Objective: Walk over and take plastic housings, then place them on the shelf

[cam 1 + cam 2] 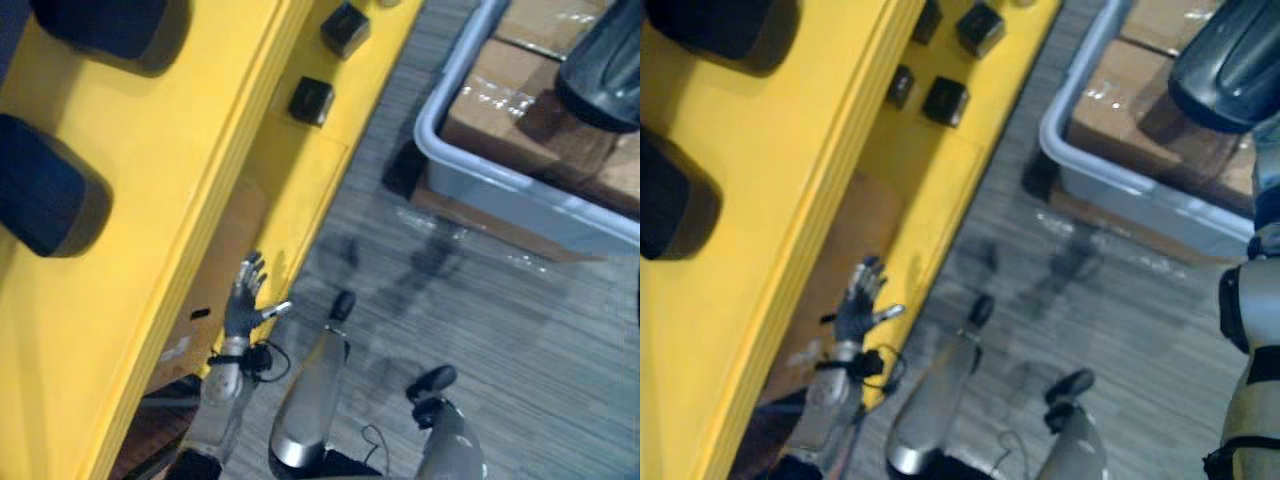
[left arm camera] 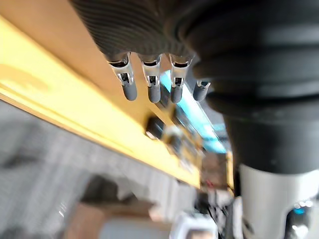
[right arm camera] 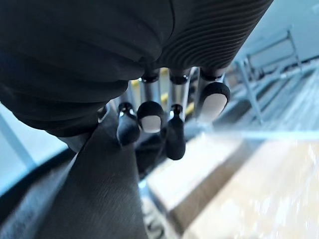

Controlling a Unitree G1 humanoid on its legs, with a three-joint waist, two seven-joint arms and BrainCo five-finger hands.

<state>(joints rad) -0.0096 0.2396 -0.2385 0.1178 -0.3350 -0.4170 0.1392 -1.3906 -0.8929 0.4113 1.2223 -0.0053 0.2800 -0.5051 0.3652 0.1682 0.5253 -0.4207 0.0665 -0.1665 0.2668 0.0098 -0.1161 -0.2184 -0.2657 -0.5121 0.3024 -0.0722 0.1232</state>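
Note:
A dark glossy plastic housing (image 1: 605, 60) hangs at the upper right, over a grey bin. In the right wrist view my right hand (image 3: 149, 117) has its fingers curled against the dark grey housing (image 3: 99, 194). Two more rounded dark housings (image 1: 100, 25) (image 1: 45, 195) lie on the top of the yellow shelf (image 1: 170, 150) at the left. Low beside the shelf's edge, my left hand (image 1: 243, 300) is open with fingers spread and holds nothing; its straight fingers (image 2: 152, 84) show in the left wrist view.
Small black boxes (image 1: 311, 100) (image 1: 343, 28) sit on a lower yellow ledge. A grey bin (image 1: 470, 170) holding wrapped cardboard boxes (image 1: 500, 100) stands on the floor at the right. Grey striped carpet (image 1: 450, 300) runs between shelf and bin.

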